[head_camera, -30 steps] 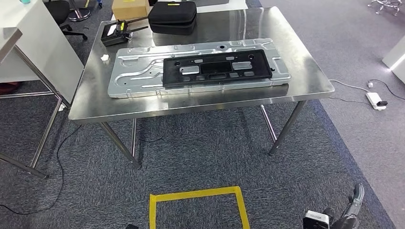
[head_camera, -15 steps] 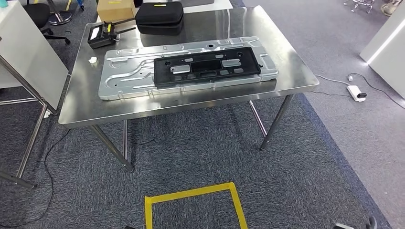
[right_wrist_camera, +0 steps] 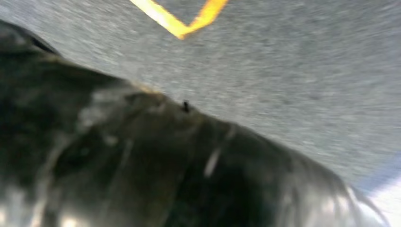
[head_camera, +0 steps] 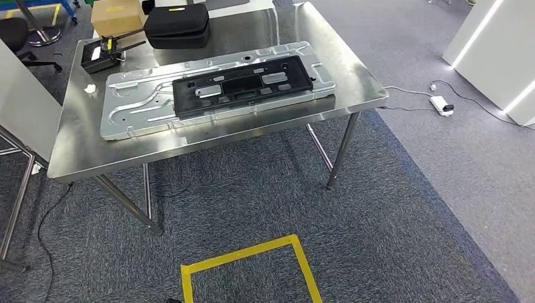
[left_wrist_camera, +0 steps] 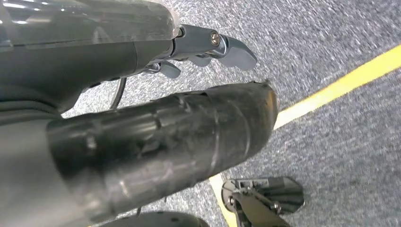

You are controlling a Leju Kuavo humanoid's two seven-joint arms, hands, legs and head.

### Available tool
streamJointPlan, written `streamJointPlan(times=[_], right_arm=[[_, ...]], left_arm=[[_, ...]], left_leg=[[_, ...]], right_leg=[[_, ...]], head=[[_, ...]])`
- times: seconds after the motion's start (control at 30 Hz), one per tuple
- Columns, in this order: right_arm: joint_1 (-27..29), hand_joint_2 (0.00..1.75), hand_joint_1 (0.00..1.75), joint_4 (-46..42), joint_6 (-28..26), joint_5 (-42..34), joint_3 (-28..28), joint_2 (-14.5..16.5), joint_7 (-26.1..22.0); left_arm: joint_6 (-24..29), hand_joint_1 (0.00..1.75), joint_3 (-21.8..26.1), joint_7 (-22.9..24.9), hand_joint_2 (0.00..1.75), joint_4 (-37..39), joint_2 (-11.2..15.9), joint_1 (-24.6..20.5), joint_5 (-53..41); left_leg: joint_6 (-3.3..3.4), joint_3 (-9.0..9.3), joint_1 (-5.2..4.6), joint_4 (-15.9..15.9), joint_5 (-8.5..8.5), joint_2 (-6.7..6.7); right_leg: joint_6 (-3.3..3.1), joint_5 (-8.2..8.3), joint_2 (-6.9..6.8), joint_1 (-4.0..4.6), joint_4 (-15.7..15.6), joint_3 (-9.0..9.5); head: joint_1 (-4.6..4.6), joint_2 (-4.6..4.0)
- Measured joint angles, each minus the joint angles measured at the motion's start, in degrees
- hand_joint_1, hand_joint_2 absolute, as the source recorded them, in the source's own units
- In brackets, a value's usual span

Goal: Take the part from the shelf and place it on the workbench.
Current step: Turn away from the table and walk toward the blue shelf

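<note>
A long black plastic part lies flat on a silver pressed-metal panel, and both rest on the steel workbench ahead of me in the head view. My left hand hangs over the carpet in the left wrist view, thumb and fingers apart and holding nothing. In the right wrist view the blurred dark cover of my right hand hangs above the carpet, its fingers hidden.
At the workbench's far end stand a black case, a cardboard box and a small black device. A yellow tape square marks the carpet near me. A power strip and cable lie right, by a white unit.
The camera has swung, so the whole scene has slid left in the picture. My right hand has dropped out of the lower right corner. Things on the workbench have not moved.
</note>
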Motion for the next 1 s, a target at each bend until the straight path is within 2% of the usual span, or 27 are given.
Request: streamJointPlan(times=[0.03,0.1,0.13,0.17,0.2,0.23,0.3,0.33,0.37,0.47,0.5,0.53,0.57,0.63,0.67,0.7,0.73,0.8,0.83,0.87,0.9,0.97,1.0], right_arm=[[-0.4,0.0,0.0,2.0,-0.9,0.8,-0.6,-0.2,1.5],[-1.2,0.0,0.0,5.7,-2.7,2.6,-1.8,-0.4,5.1],[-1.4,0.0,0.0,7.4,-3.3,3.3,-2.3,-0.5,6.9],[-1.6,0.0,0.0,9.0,-3.8,4.0,-2.7,-0.5,8.6],[-1.7,0.0,0.0,10.5,-4.0,4.5,-3.1,-0.5,10.3],[-1.8,0.0,0.0,11.8,-4.1,5.0,-3.4,-0.5,11.8],[-2.0,0.0,0.0,14.2,-4.1,5.6,-3.7,-0.2,13.8],[-2.1,0.0,0.0,15.0,-4.1,5.9,-3.7,0.0,14.3],[-2.1,0.0,0.0,15.8,-4.0,6.1,-3.8,0.1,14.7],[-2.2,0.0,0.0,17.4,-3.8,6.6,-3.9,0.3,15.1],[-2.2,0.0,0.0,17.8,-3.6,6.9,-3.9,0.3,15.2],[-2.2,0.0,0.0,18.1,-3.2,7.2,-3.9,0.4,15.3],[-2.3,0.0,0.0,18.3,-2.8,7.6,-3.9,0.4,15.4],[-2.5,0.0,0.0,18.8,-1.9,8.3,-3.8,0.4,15.5],[-2.5,0.0,0.0,19.0,-1.5,8.6,-3.8,0.4,15.5],[-2.5,0.0,0.0,19.2,-1.1,8.8,-3.7,0.4,15.5],[-2.5,0.0,0.0,19.3,-0.8,9.0,-3.7,0.4,15.5],[-2.5,0.0,0.0,19.5,-0.4,9.3,-3.6,0.4,15.4],[-2.6,0.0,0.0,19.6,-0.3,9.4,-3.5,0.4,15.3],[-2.7,0.0,0.0,19.6,0.0,9.6,-3.5,0.4,15.2],[-2.7,0.0,0.0,19.7,0.1,9.6,-3.4,0.4,15.2],[-2.7,0.0,0.0,19.9,0.3,9.7,-3.3,0.4,15.1],[-2.7,0.0,0.0,19.9,0.4,9.7,-3.3,0.5,15.0]], left_arm=[[0.0,0.0,0.1,0.0,0.0,0.0,0.0,0.0,0.0],[0.0,0.0,0.2,0.0,0.0,0.0,0.0,0.1,-0.1],[0.0,0.0,0.3,0.0,0.0,0.0,0.0,0.2,-0.1],[-0.1,0.0,0.3,-0.1,0.0,0.0,0.0,0.3,-0.2],[-0.2,0.0,0.3,-0.1,0.0,0.0,0.0,0.4,-0.2],[-0.3,0.0,0.4,-0.2,0.0,0.0,0.0,0.4,-0.2],[-0.6,0.0,0.4,-0.5,0.0,0.0,0.0,0.5,-0.2],[-0.8,0.0,0.5,-0.7,0.0,0.0,0.0,0.5,-0.2],[-0.9,0.0,0.5,-0.9,0.0,0.0,0.0,0.5,-0.2],[-1.2,0.0,0.7,-1.1,0.0,0.0,0.0,0.4,-0.3],[-1.3,0.0,0.8,-1.2,0.0,0.0,-0.1,0.3,-0.3],[-1.5,0.0,0.8,-1.3,0.0,0.0,-0.1,0.3,-0.3],[-1.7,0.0,0.9,-1.4,0.0,0.0,-0.1,0.4,-0.4],[-2.0,0.0,1.0,-1.6,0.0,0.0,-0.1,0.5,-0.4],[-2.2,0.0,1.1,-1.6,0.0,0.0,-0.1,0.6,-0.4],[-2.3,0.0,1.2,-1.7,0.0,0.0,-0.1,0.7,-0.4],[-2.4,0.0,1.2,-1.8,0.0,0.0,-0.1,0.7,-0.5],[-2.6,0.0,1.2,-2.0,0.0,0.0,-0.2,0.7,-0.5],[-2.6,0.0,1.2,-2.1,0.0,0.0,-0.2,0.7,-0.5],[-2.6,0.0,1.2,-2.2,0.0,0.0,-0.2,0.6,-0.5],[-2.6,0.0,1.3,-2.2,0.0,0.0,-0.2,0.6,-0.5],[-2.7,0.0,1.3,-2.2,0.0,0.0,-0.2,0.4,-0.5],[-2.7,0.0,1.3,-2.2,0.0,0.0,-0.2,0.3,-0.5]], left_leg=[[-0.28,-0.98,0.13,2.3,-1.63,-0.81],[-0.62,-4.29,0.3,9.7,-5.76,-2.23],[-0.71,-5.86,0.34,13.1,-7.08,-2.46],[-0.74,-6.7,0.34,15.0,-7.34,-2.55],[-0.69,-6.42,0.34,14.6,-6.36,-2.61],[-0.55,-5.05,0.35,11.9,-4.44,-2.76],[0.02,-1.12,0.3,3.7,-0.61,-4.12],[0.27,0.17,0.26,0.8,0.3,-4.78],[0.49,0.79,0.17,-0.8,0.56,-5.26],[1.17,0.97,0.14,-1.8,0.96,-4.49],[1.54,1.09,0.26,-2.3,1.34,-4.05],[1.91,1.17,0.41,-2.7,1.73,-3.57],[2.13,1.19,0.45,-2.9,1.98,-3.07],[2.31,0.96,0.32,-2.8,2.1,-2.06],[2.27,0.89,0.28,-2.7,2.06,-1.5],[2.22,0.86,0.27,-2.6,1.97,-0.98],[2.12,0.86,0.28,-2.5,1.84,-0.53],[1.69,0.91,0.25,-2.0,1.42,0.23],[1.35,0.86,0.16,-1.8,1.16,0.52],[1.01,0.84,0.07,-1.6,0.94,0.8],[0.67,0.84,-0.03,-1.5,0.79,1.08],[0.04,1.05,0.08,-1.4,0.57,1.43],[-0.29,0.99,0.19,-0.9,0.09,0.96]], right_leg=[[-0.35,0.21,0.27,-0.13,-0.2,-0.06],[-0.76,0.42,0.87,-0.06,-0.1,-0.48],[-0.84,0.48,1.22,0.0,-0.1,-0.68],[-0.89,0.51,1.61,0.03,0.0,-0.82],[-0.9,0.53,2.07,0.05,0.2,-0.9],[-0.89,0.53,2.54,0.06,0.3,-0.91],[-0.71,0.57,3.47,0.17,0.6,-0.94],[-0.47,0.67,3.91,0.2,0.6,-1.06],[-0.17,0.8,4.29,0.2,0.7,-1.22],[0.9,1.18,5.22,0.03,0.6,-1.58],[1.12,0.61,4.87,0.1,1.4,-1.94],[1.29,-0.64,4.17,0.21,3.1,-2.76],[1.36,-2.53,3.18,0.22,6.2,-4.11],[1.61,-6.18,1.63,0.21,13.5,-7.45],[1.73,-6.78,1.28,0.1,15.8,-8.42],[1.81,-6.27,1.04,-0.01,16.0,-8.33],[1.84,-4.83,0.78,-0.12,14.0,-7.13],[1.66,-1.58,-0.47,-0.15,6.3,-2.88],[1.49,-0.67,-1.08,-0.05,3.2,-1.3],[1.27,-0.35,-1.46,0.09,1.4,-0.45],[1.02,-0.56,-1.52,0.24,1.0,-0.4],[0.41,-0.36,-0.78,0.25,0.8,-0.51],[0.05,-0.24,-0.47,0.17,0.7,-0.52]], head=[[-0.03,0.0],[-0.09,0.0],[-0.09,0.0],[-0.09,0.0],[-0.09,0.0],[-0.09,0.0],[-0.09,0.0],[-0.09,0.0],[-0.09,0.0],[-0.08,0.0],[-0.03,0.0],[0.01,0.0],[0.05,0.0],[0.09,0.0],[0.09,0.0],[0.08,0.0],[0.09,0.0],[0.08,0.0],[0.09,0.0],[0.05,0.0],[0.04,0.0],[0.0,0.0],[-0.01,0.0]])
